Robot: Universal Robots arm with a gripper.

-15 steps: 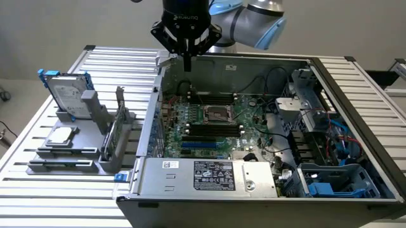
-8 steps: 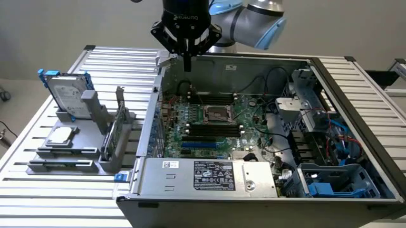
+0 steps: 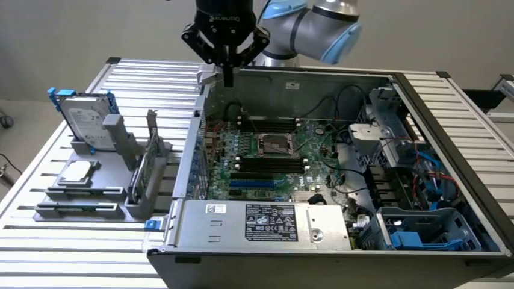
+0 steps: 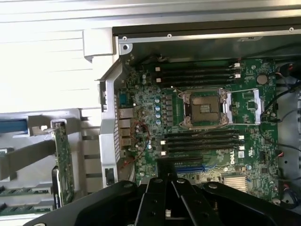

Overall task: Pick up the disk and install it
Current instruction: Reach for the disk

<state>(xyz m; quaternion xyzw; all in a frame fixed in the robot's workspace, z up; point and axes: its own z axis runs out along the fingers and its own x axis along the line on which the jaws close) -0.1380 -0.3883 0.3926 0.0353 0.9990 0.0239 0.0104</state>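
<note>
The disk (image 3: 83, 119) is seen stood on edge in a slot of a grey holder (image 3: 120, 141) on the worktop (image 3: 48, 247), at the exterior view's left. Its white label is turned toward the camera and its blue carrier shows along the edges. It is not gripped by anything and is well apart from the claw (image 3: 228, 77). Just in front of it, on the same holder, a small square silver chip (image 3: 78, 172) is laid flat, and a thin green card (image 3: 138, 174) is stood on edge betw. the chip and the PC case (image 3: 321, 84). The case is laid on its side w/ the panel off, so the motherboard (image 3: 269, 150) is exposed, incl. the CPU socket (image 3: 271, 144) at its middle w/ dark RAM slots on two sides of it. A silver PSU (image 3: 265, 221) w/ a white label is fitted along the near edge, and a blue bay part (image 3: 418, 238) is seen at the near corner on the exterior view's right. The claw is held above the case's far wall, near the corner on the disk's side, pointed down, w/ fingers pressed together and nothing betw. them. In the wrist view the closed claw (image 4: 165, 188) is seen over the motherboard (image 4: 202, 136), the CPU socket (image 4: 204, 109) beyond it, and the thin green card (image 4: 63, 160) outside the case wall.
</note>
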